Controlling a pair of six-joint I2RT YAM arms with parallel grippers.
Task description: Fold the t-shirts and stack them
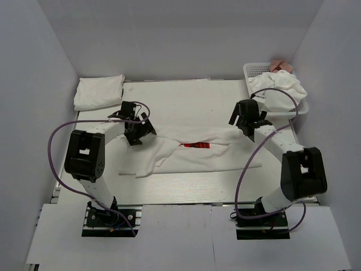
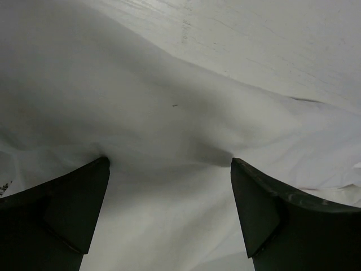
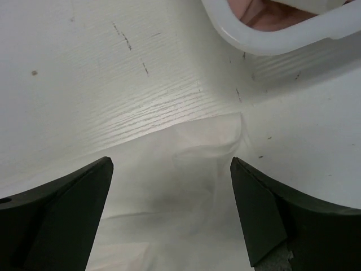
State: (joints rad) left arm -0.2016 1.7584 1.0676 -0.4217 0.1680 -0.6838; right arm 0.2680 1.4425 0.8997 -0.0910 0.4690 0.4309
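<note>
A white t-shirt [image 1: 192, 153] with a red chest print [image 1: 196, 145] lies part-folded across the middle of the table. My left gripper [image 1: 137, 133] hovers over its left end, jaws open, with only white cloth [image 2: 169, 186] below them. Over the shirt's right end, my right gripper [image 1: 249, 129] is open too, and a cloth corner [image 3: 192, 169] lies on the table beneath it. A folded white t-shirt [image 1: 98, 92] rests at the back left. More crumpled white t-shirts [image 1: 277, 90] fill the basket [image 1: 254, 69] at the back right.
The white basket rim [image 3: 265, 45] sits close above the right gripper in its wrist view, with something pink [image 1: 281, 66] inside. White walls enclose the table on three sides. Purple cables loop from both arms.
</note>
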